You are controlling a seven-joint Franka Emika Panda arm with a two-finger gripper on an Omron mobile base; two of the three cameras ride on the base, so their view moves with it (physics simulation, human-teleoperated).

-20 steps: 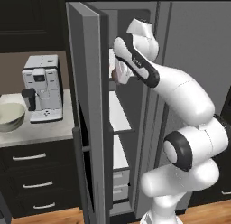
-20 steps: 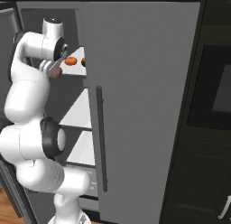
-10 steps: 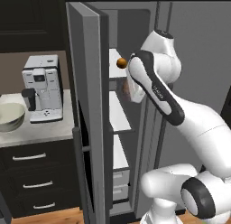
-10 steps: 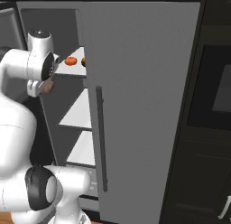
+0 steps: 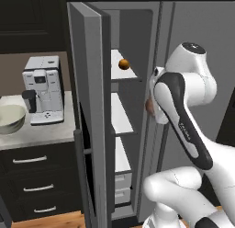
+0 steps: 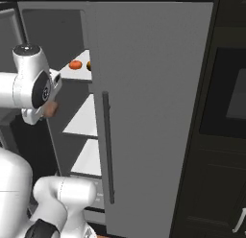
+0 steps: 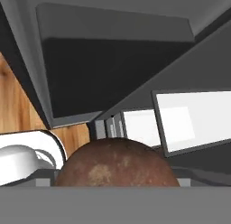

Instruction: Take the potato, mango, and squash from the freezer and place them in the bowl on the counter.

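Fingers (image 7: 115, 184) (gripping potato (image 7: 116, 162)) now withdrawn from freezer (image 5: 92, 84).

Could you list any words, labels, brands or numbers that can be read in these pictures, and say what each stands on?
Robot arm: small dark lettering along the forearm, too small and blurred to read.
Coffee machine: a small dark panel on its front, no legible text.
Nothing else bears writing.

A rendered home kitchen is showing here: a tall grey freezer (image 5: 92, 116) is standing open ahead of the gripper, a coffee machine (image 5: 42, 90) is sitting on a stone counter (image 5: 39, 133) off to its left, over black drawers (image 5: 32, 176).
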